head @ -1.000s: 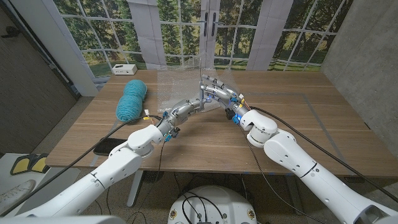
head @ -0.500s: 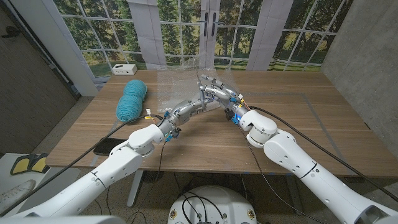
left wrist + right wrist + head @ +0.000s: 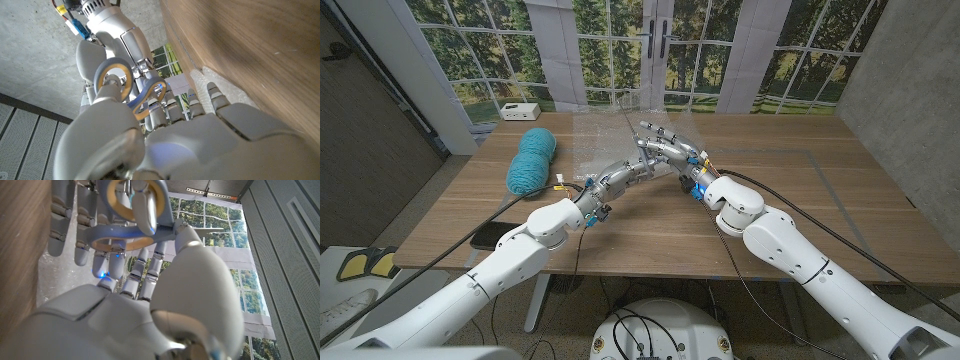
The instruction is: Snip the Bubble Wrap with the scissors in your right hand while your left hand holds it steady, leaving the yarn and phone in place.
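A clear Bubble Wrap (image 3: 603, 138) sheet lies on the wooden table (image 3: 780, 200), and part of it stands up at the far side. My left hand (image 3: 636, 166) is above the sheet, with its thumb through a scissors loop. My right hand (image 3: 665, 150) hovers just behind and beside it and grips the scissors (image 3: 131, 217) near the pivot, beyond their blue-grey loops with yellow lining (image 3: 117, 82). The blades show as a thin line. A teal yarn skein (image 3: 533, 160) lies at the left. A black phone (image 3: 498, 234) sits near the front left edge.
A small white box (image 3: 519, 110) stands at the far left corner of the table. Glass doors and windows rise behind the far edge. Bare wood spreads to the right of my right arm and in front of both hands.
My right hand has barely moved. The scissors' blades have leaned slightly left. Yarn and phone have not moved.
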